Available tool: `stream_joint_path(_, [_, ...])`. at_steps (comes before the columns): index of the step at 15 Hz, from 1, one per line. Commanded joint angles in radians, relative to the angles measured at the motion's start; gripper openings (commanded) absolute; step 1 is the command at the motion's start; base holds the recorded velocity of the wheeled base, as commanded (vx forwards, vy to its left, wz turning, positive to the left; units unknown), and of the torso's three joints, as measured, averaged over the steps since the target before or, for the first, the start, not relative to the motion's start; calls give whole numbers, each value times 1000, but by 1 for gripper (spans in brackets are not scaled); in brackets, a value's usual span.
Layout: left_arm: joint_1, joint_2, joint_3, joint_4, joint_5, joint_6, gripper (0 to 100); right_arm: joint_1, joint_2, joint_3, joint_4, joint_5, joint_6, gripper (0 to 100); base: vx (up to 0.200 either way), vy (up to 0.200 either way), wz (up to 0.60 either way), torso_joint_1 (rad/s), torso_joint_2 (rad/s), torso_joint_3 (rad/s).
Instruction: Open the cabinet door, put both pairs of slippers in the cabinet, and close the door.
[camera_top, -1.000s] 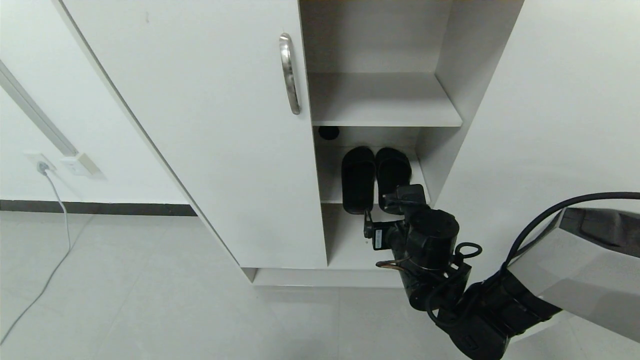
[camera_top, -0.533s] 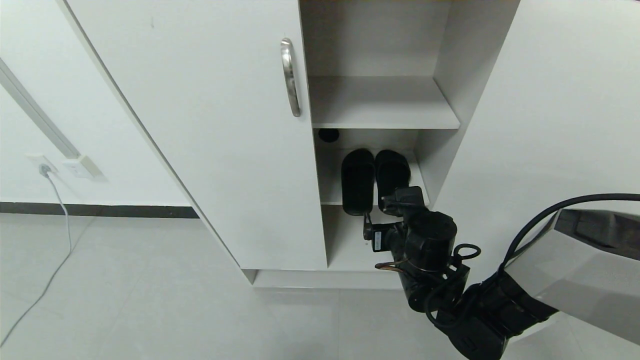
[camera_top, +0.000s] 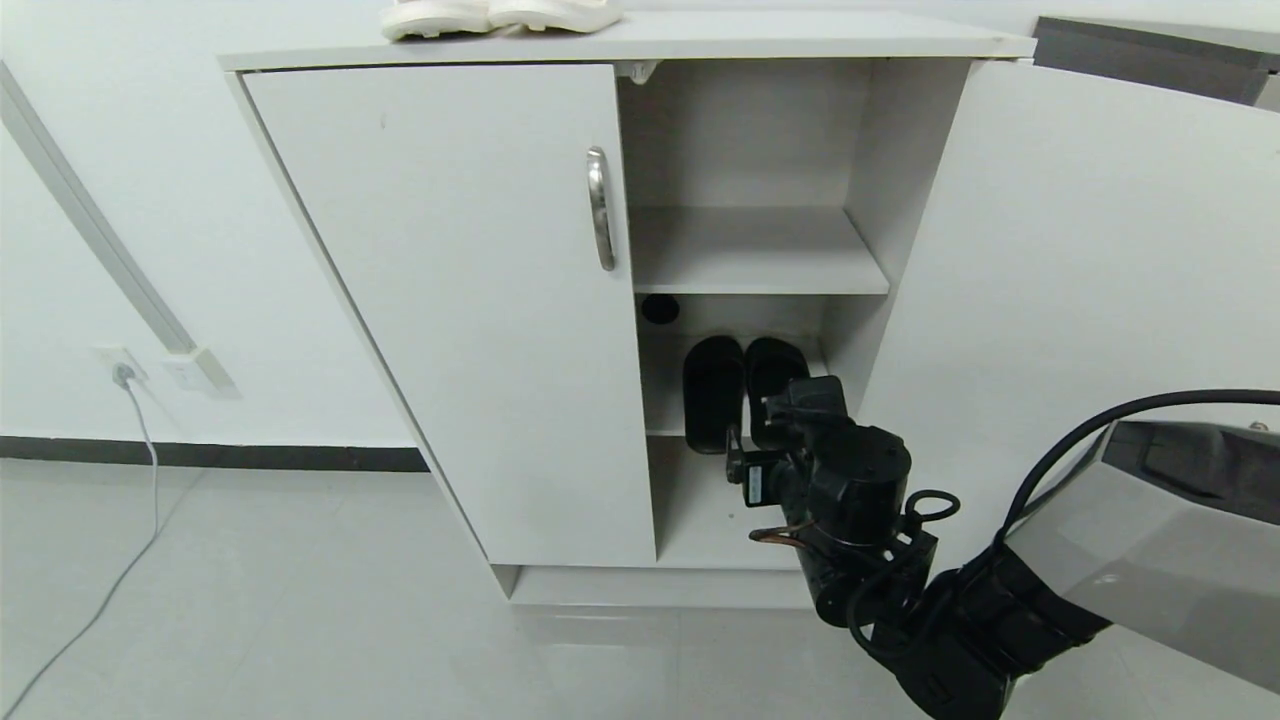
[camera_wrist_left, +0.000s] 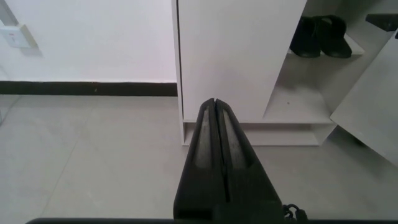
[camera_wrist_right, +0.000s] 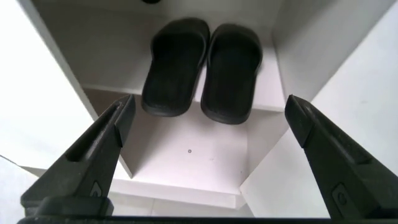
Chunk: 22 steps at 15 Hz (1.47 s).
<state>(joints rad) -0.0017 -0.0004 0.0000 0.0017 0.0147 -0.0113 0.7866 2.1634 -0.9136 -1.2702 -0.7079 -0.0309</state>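
Observation:
A pair of black slippers (camera_top: 740, 385) lies side by side on the middle shelf of the white cabinet (camera_top: 450, 300), whose right door (camera_top: 1050, 250) stands open. A pair of white slippers (camera_top: 500, 14) rests on the cabinet's top. My right gripper (camera_wrist_right: 210, 106) is open wide just in front of the black slippers (camera_wrist_right: 202, 68), with nothing between its fingers; in the head view it (camera_top: 775, 425) hovers at the shelf's front edge. My left gripper (camera_wrist_left: 214, 102) is shut and empty, low over the floor, facing the closed left door (camera_wrist_left: 236, 56).
The left door carries a metal handle (camera_top: 600, 210). A bare upper shelf (camera_top: 750, 260) and bottom shelf (camera_top: 700, 515) flank the slippers. A small dark round thing (camera_top: 660, 308) sits at the back. A wall socket with cable (camera_top: 125, 375) is to the left.
The head camera has shifted, so the cabinet's top and the white slippers have come into the picture. The right gripper stays open in front of the black slippers.

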Motion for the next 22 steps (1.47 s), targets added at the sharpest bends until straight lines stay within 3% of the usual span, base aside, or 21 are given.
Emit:
stream_joint_path(1, [0,0,0,0,1,-1,0,0,-7,39,0,11,2,100,0,0,0,-2,2,173])
stream_joint_path(3, [0,0,0,0,1,1,0,0,-16,65,-1,61,3,100,0,0,0,-1,1,50])
stream_joint_path(15, [0,0,0,-2,2,1,0,-3,-11,84,-21,68,-3,100,0,0,0,0,0,0])
stream_joint_path(22, [0,0,0,0,2,-1,0,-3,-10,91,-23,91,-3,100,0,200,0,6,0,5])
